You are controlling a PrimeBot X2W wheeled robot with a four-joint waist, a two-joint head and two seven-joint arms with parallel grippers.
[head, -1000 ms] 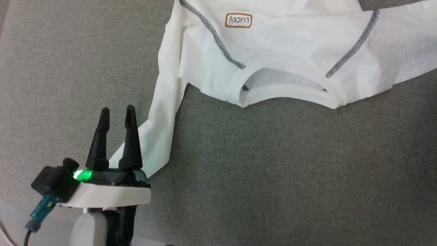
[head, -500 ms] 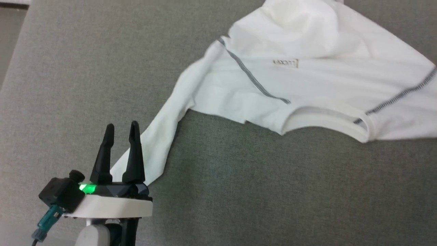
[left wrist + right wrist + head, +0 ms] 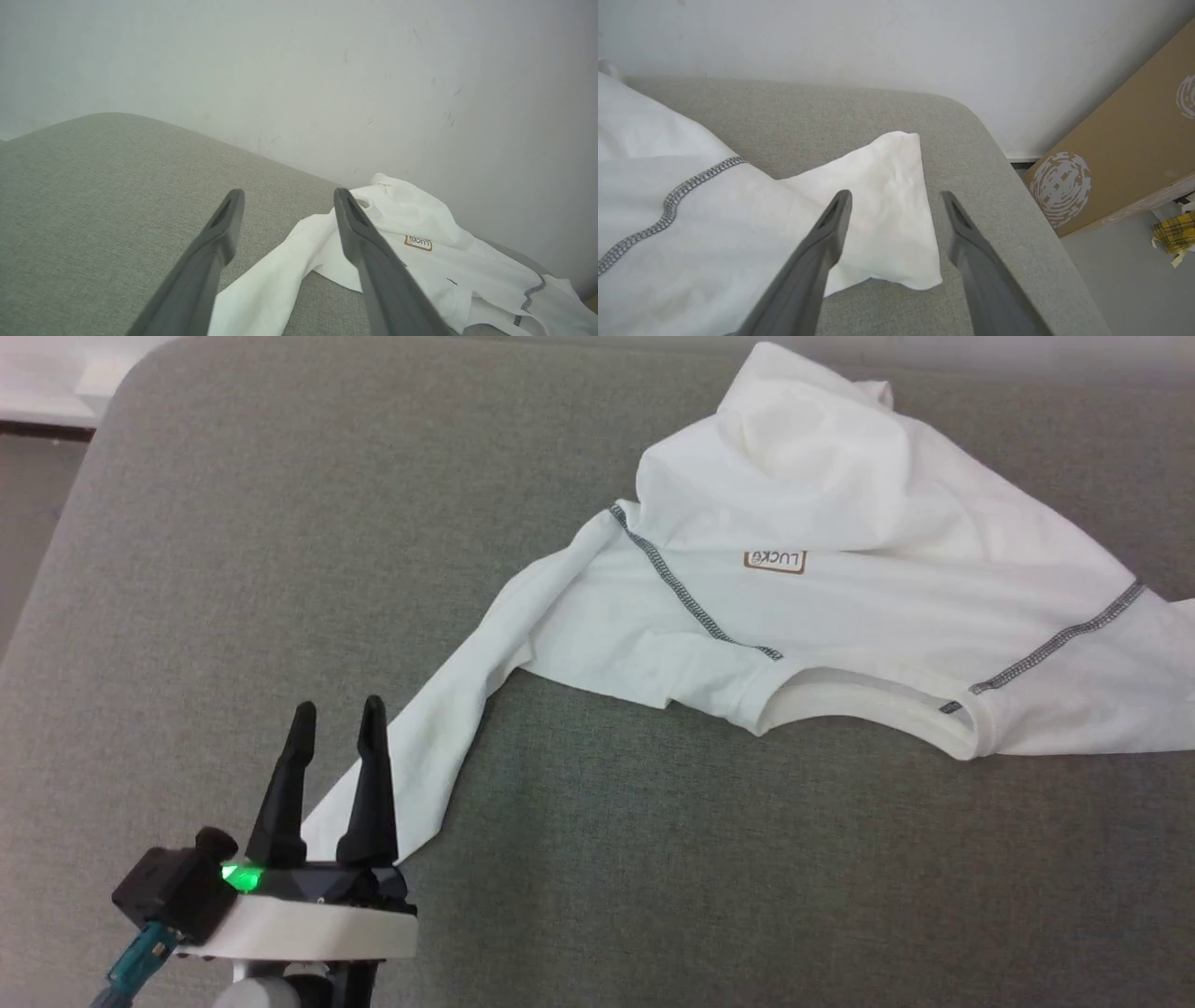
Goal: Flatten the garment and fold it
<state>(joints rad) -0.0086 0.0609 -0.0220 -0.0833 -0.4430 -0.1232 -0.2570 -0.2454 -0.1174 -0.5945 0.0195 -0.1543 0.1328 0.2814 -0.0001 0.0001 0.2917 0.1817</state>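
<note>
Now, with left gripper (image 3: 337,711) and right gripper (image 3: 895,196) fingers wide and empty, I'd grasp the shirt (image 3: 840,616) by its outer edges and spread evenly.

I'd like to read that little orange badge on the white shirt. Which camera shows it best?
The head view: the badge lies flat and sharp on the shirt, its letters upside down. The left wrist view has it smaller and slanted. The right wrist view offers the sleeve end and a stitched seam.
</note>
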